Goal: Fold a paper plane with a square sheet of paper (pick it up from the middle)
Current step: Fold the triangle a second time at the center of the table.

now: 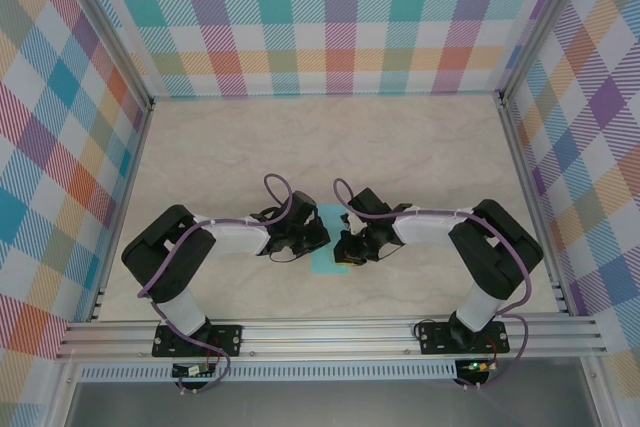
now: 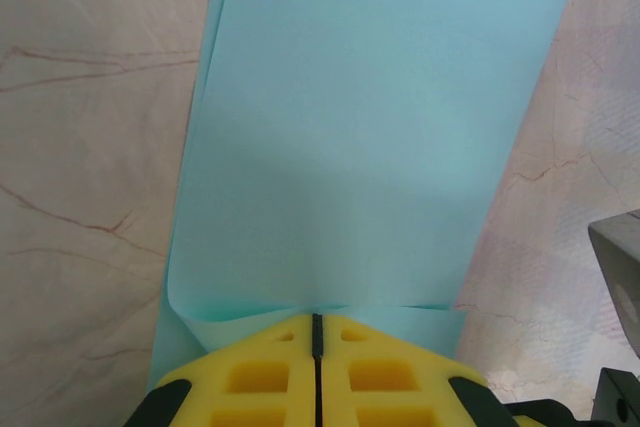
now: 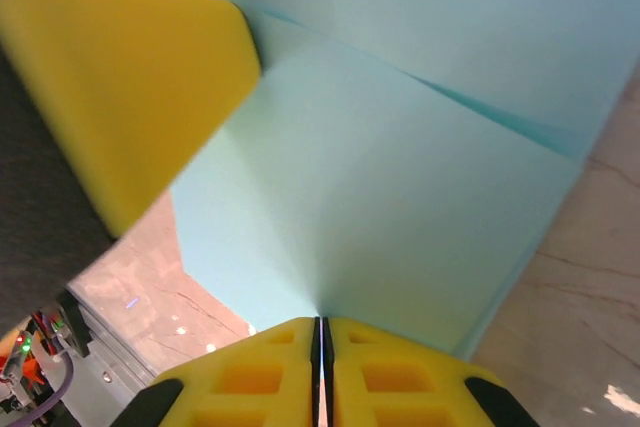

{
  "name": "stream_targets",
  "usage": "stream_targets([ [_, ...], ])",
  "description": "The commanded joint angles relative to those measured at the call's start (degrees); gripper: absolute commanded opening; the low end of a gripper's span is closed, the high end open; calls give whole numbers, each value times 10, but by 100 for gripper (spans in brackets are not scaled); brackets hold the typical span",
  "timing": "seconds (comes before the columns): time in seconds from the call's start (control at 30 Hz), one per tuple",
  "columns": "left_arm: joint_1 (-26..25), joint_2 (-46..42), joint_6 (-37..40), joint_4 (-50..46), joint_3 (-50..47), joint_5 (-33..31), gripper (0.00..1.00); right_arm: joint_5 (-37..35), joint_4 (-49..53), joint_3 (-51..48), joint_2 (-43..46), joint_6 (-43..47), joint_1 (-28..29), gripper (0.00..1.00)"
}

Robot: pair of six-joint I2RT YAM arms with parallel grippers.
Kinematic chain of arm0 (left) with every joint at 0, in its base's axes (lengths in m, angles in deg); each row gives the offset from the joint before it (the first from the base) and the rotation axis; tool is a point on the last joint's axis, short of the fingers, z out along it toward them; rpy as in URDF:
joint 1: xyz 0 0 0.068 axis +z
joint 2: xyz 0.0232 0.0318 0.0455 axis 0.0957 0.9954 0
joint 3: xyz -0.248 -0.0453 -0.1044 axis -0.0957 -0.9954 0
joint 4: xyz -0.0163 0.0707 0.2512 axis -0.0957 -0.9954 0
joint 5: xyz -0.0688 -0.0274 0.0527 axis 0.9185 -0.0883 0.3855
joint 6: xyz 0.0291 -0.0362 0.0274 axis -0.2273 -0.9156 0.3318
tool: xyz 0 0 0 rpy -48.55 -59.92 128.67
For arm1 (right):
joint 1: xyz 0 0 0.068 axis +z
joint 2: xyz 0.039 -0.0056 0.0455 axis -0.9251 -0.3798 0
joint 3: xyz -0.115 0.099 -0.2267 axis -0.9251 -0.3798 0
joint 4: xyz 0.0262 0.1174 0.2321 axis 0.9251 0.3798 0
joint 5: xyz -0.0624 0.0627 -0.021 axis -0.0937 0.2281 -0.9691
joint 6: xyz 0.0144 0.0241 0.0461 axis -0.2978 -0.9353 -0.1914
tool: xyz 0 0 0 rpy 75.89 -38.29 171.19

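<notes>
Over the pale marbled table [image 1: 400, 147], toward its near edge, the left end effector [image 2: 316, 332] clenches and the right end effector [image 3: 321, 332] loosely straddles the thin light-teal sheet of paper [image 2: 370, 147]; uneven pulling could tear it or skew its crease.

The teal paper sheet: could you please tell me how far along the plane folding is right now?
Done: the sheet is already doubled over, with two layers showing in the left wrist view. In hand: the left end effector is shut on its edge and the right end effector is part open around it, and a crease shows near the right one. Left: there is no pointed dart shape yet, so most folds likely remain.
</notes>
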State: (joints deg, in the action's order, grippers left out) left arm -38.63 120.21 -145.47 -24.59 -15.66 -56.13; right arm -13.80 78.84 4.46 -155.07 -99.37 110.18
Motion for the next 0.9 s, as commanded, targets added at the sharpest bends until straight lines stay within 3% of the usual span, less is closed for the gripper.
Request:
stream_targets([
  [0.0, -16, 10, 2, -32, -14, -9, 6, -6, 31, -16, 9, 17, 4, 13],
  [0.47, -15, 8, -1, -35, -18, -16, 6, -50, 108, -21, 27, 38, 4, 15],
  [0.7, -15, 4, -1, -34, -18, -15, 6, -22, 101, 7, 87, 32, 7, 18],
  [0.87, -15, 0, -2, -32, -15, -15, 6, -7, 86, 25, 72, 34, 10, 20],
])
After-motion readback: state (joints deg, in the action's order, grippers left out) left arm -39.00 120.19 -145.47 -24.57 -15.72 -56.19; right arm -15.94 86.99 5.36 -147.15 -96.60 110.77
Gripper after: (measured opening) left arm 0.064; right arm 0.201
